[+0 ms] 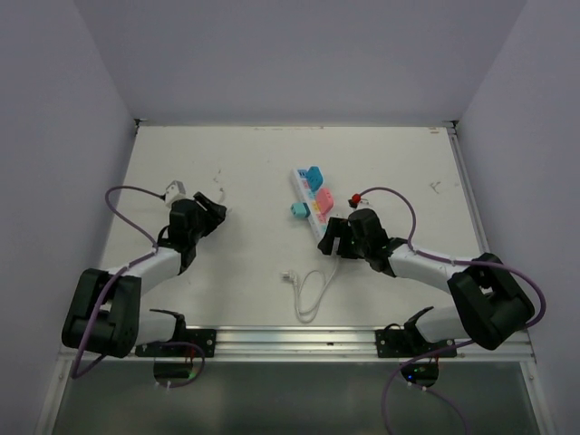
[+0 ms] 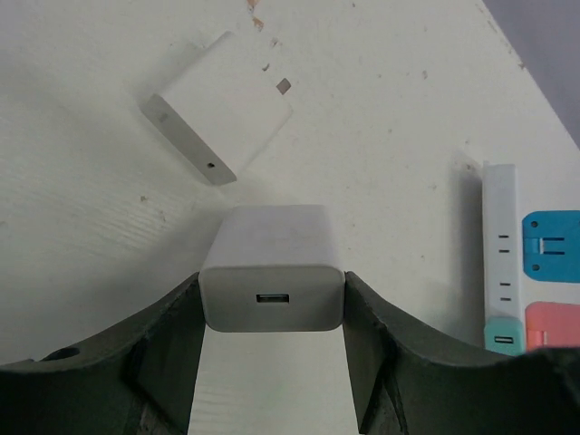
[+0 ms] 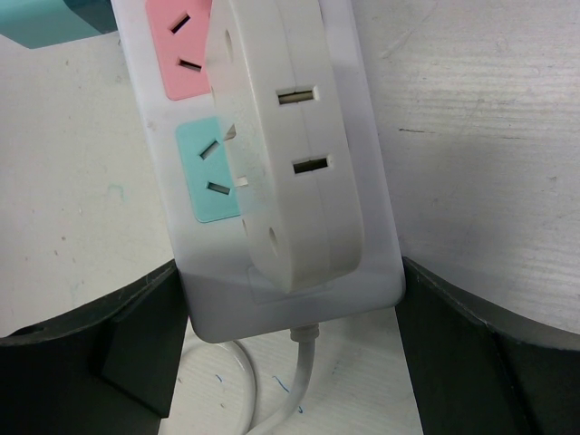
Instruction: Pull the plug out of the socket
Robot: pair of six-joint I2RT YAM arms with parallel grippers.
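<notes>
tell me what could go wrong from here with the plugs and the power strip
1. The left pincer grips a white charger, and a second charger lies just ahead; setting down carelessly could knock it.
2. A white adapter sits in the socket, whose near end alone the right pincer clamps; a hard pull might tip the far end up.
3. The cord trails out beneath that pincer and could snag.
</notes>
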